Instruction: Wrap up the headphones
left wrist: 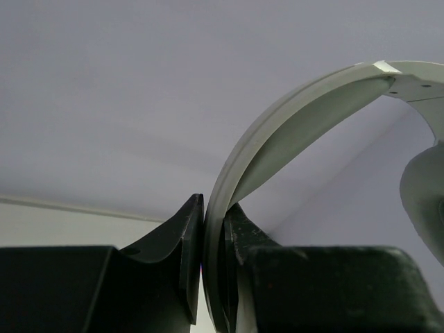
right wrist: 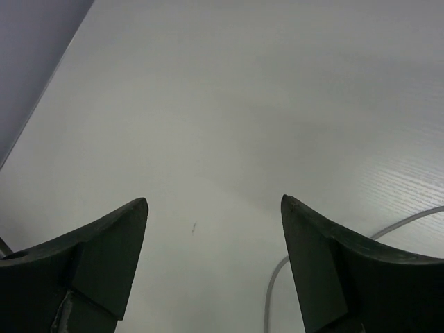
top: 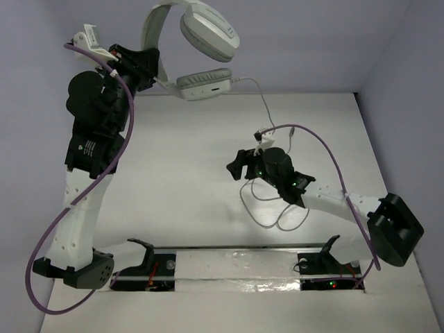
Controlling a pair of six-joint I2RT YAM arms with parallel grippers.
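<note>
The white headphones (top: 201, 35) hang raised at the back, above the table. My left gripper (top: 158, 69) is shut on their curved headband (left wrist: 277, 132), which the left wrist view shows pinched between the two dark fingers. One earcup (top: 205, 83) hangs below, and the thin whitish cable (top: 267, 104) runs from it down to loose loops (top: 274, 211) on the table. My right gripper (top: 238, 166) is open and empty, low over the table beside those loops. A piece of the cable (right wrist: 274, 295) shows between its fingers in the right wrist view.
Thick purple robot cables (top: 333, 156) arc over both arms. Two black rests (top: 146, 253) stand at the near edge by the arm bases. The grey back wall (top: 312, 41) is close behind the headphones.
</note>
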